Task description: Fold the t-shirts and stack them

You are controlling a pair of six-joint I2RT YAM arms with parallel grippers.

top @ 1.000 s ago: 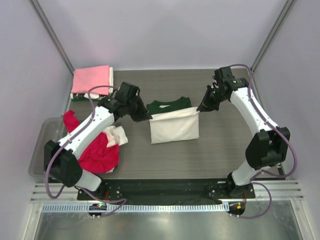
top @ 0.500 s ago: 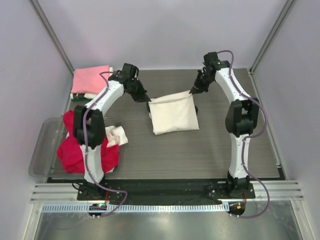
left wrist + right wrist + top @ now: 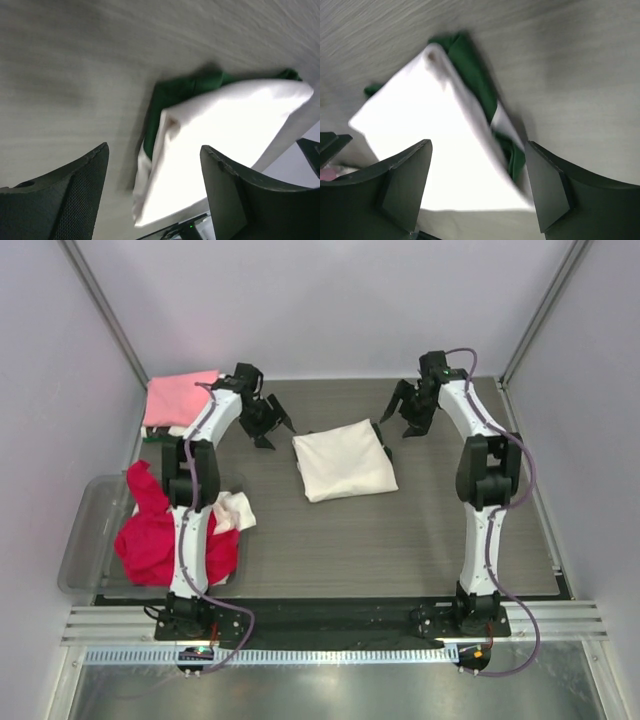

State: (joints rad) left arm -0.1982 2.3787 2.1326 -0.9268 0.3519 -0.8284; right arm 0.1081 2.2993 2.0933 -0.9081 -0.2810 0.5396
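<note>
Top external view: left hand (image 3: 272,432) and right hand (image 3: 398,424), both with fingers apart, flank the folded cream t-shirt (image 3: 343,462) lying atop the green t-shirt (image 3: 175,94)

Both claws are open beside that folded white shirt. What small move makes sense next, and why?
Probably lower the left gripper and right gripper to grip the shirt: both stand open, clear of the cream-white shirt, which lies folded over the dark green shirt, while the red-magenta shirt lies crumpled at the left.
</note>
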